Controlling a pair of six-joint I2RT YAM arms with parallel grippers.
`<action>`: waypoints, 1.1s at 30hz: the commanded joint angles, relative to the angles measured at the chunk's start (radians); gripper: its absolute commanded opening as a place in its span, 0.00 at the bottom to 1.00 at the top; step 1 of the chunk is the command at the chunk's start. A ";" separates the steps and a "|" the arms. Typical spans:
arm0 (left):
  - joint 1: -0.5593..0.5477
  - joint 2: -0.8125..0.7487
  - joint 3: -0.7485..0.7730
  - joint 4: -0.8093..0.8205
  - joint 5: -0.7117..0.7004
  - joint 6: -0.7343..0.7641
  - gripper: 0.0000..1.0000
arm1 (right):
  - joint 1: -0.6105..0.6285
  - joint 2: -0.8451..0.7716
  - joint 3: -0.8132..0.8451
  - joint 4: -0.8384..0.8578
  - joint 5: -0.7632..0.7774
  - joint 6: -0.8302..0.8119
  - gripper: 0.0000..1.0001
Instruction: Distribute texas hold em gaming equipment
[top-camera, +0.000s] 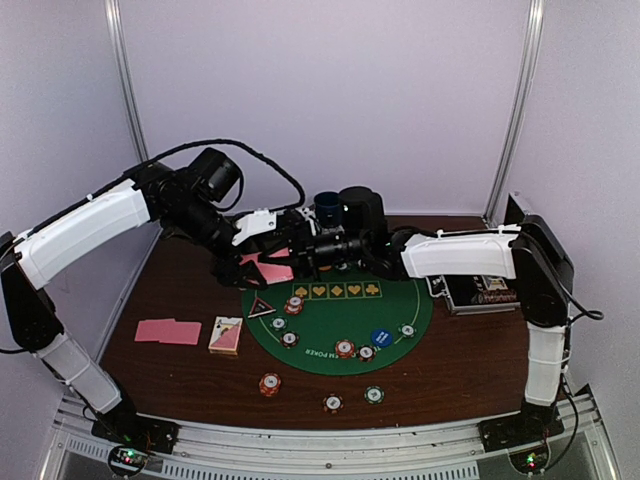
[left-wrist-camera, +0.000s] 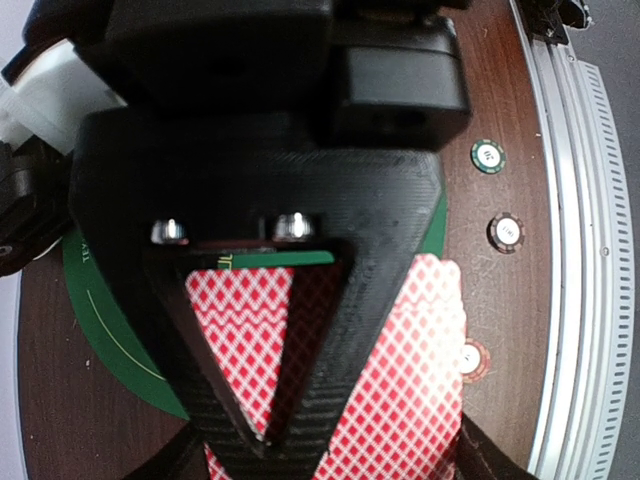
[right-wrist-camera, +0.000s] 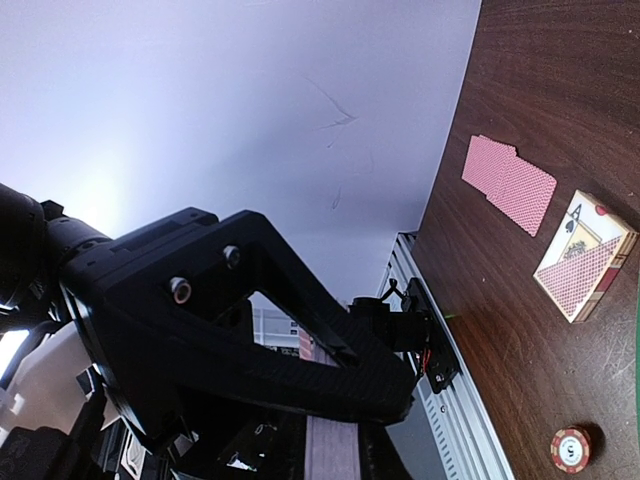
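My left gripper (top-camera: 263, 271) hovers over the far edge of the green mat, shut on a small stack of pink-backed playing cards (top-camera: 268, 268). In the left wrist view its fingers (left-wrist-camera: 265, 440) pinch the cards (left-wrist-camera: 400, 380). My right gripper (top-camera: 318, 248) meets it from the right and looks shut on the same stack, seen edge-on in the right wrist view (right-wrist-camera: 333, 455). Two cards (top-camera: 168, 331) lie on the table at the left, next to a deck (top-camera: 226, 335). Chips sit on the mat (top-camera: 345, 348) and in front of it (top-camera: 270, 383). A blue disc (top-camera: 380, 338) and a triangle marker (top-camera: 261, 307) lie on the mat.
The round green felt mat (top-camera: 320, 335) fills the table's middle. A dark blue cup (top-camera: 327, 207) stands behind the grippers. A dark box (top-camera: 475, 290) lies at the right. The metal rail (top-camera: 320, 440) runs along the near edge. Both arms crowd the far centre.
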 joint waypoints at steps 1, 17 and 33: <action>0.002 0.010 -0.002 0.007 0.039 0.025 0.55 | -0.001 0.015 0.038 0.033 -0.024 -0.003 0.01; 0.003 0.015 -0.002 0.004 0.047 0.041 0.39 | -0.009 -0.001 0.004 0.066 -0.033 0.015 0.36; 0.049 0.025 0.017 -0.049 0.101 0.019 0.29 | -0.009 -0.026 -0.015 -0.063 -0.045 -0.066 0.39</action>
